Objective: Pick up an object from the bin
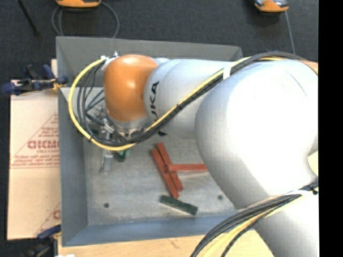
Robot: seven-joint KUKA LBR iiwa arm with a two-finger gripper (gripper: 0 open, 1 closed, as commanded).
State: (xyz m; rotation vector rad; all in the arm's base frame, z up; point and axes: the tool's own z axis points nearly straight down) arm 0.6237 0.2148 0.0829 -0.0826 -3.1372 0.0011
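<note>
My gripper (106, 163) hangs under the orange-capped wrist over the left part of the bin, close to the floor. A small dark green thing (122, 155) shows right beside the gripper's lower end; I cannot tell whether it is gripped. To the right, a reddish-brown piece made of crossed flat bars (167, 173) lies on the bin floor, apart from the gripper. A dark green flat bar (178, 205) lies slanted near the front wall.
The thick white arm covers the right and rear of the bin. Yellow and black cables loop round the wrist by the left wall. Bare floor shows at the front left.
</note>
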